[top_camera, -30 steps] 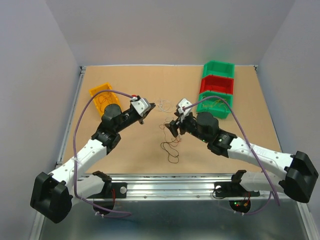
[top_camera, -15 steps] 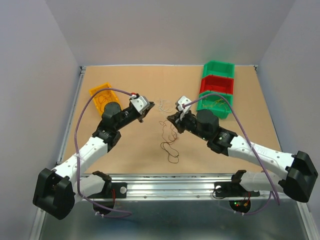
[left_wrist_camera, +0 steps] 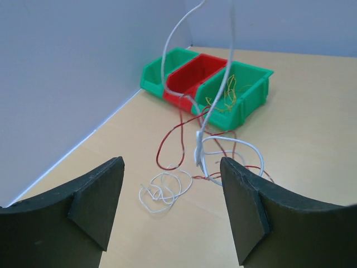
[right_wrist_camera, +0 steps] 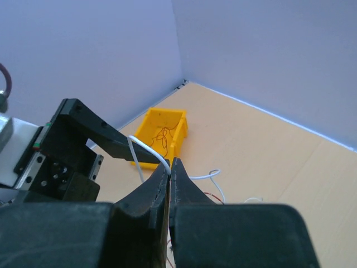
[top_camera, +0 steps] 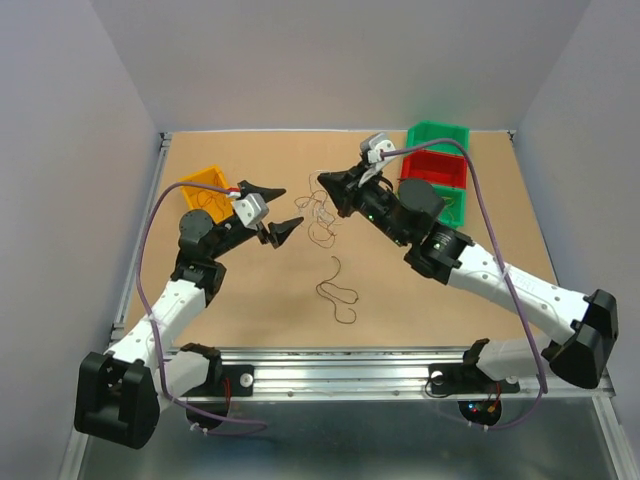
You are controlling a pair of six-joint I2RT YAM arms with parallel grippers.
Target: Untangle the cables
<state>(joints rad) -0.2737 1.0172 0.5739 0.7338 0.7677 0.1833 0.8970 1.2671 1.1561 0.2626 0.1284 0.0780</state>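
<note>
My right gripper [top_camera: 322, 186] [right_wrist_camera: 171, 163] is shut on a white cable [right_wrist_camera: 146, 147] and holds it up above the table. In the left wrist view that white cable [left_wrist_camera: 202, 139] hangs down in loops, still wound with a red cable [left_wrist_camera: 172, 146]. A small white cable coil [left_wrist_camera: 165, 190] lies loose on the table below. My left gripper [top_camera: 290, 207] [left_wrist_camera: 172, 164] is open and empty, just left of the hanging tangle [top_camera: 320, 212]. A dark brown cable [top_camera: 338, 290] lies by itself nearer the front.
A yellow bin [top_camera: 200, 185] [right_wrist_camera: 162, 134] with thin wires stands behind the left arm. Green bins [top_camera: 437, 135] [left_wrist_camera: 234, 97] and a red bin [top_camera: 435, 168] [left_wrist_camera: 195, 70] stand at the back right, behind the right arm.
The right gripper shut on the white cable and lifted it up and toward the back. The left gripper opened and stayed about where it was.
</note>
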